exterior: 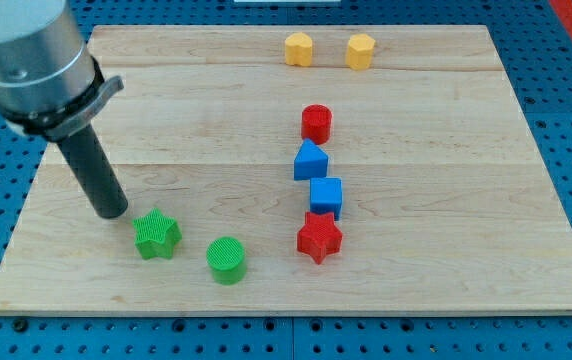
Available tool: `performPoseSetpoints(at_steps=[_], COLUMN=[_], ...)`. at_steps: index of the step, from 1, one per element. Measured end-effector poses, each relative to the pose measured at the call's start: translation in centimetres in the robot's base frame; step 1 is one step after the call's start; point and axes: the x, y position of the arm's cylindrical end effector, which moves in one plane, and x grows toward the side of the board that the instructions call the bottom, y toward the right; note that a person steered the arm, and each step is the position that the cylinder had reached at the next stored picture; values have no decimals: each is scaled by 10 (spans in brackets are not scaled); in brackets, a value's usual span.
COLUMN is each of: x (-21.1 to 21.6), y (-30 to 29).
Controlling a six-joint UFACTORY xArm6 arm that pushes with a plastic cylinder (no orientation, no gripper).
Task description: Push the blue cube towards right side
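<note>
A: Blue cube (326, 196)?
B: Mid-board, between blue triangular block (310, 161) and red star (318, 237); touching both.
A: My tip (112, 212)?
B: Well to the view's left of it, beside green star (156, 234); bare rod, holding nothing.

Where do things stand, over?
My tip at the view's left, beside green star. Blue cube mid-board, untouched, far from tip. Its right side open; red star against its lower edge.
</note>
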Motion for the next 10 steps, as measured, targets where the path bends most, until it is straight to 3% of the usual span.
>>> performPoseSetpoints(at_steps=[2,3,5,7,8,10], x=[19,18,-30,-30,-29,-22], y=[74,71,93,90,132,157])
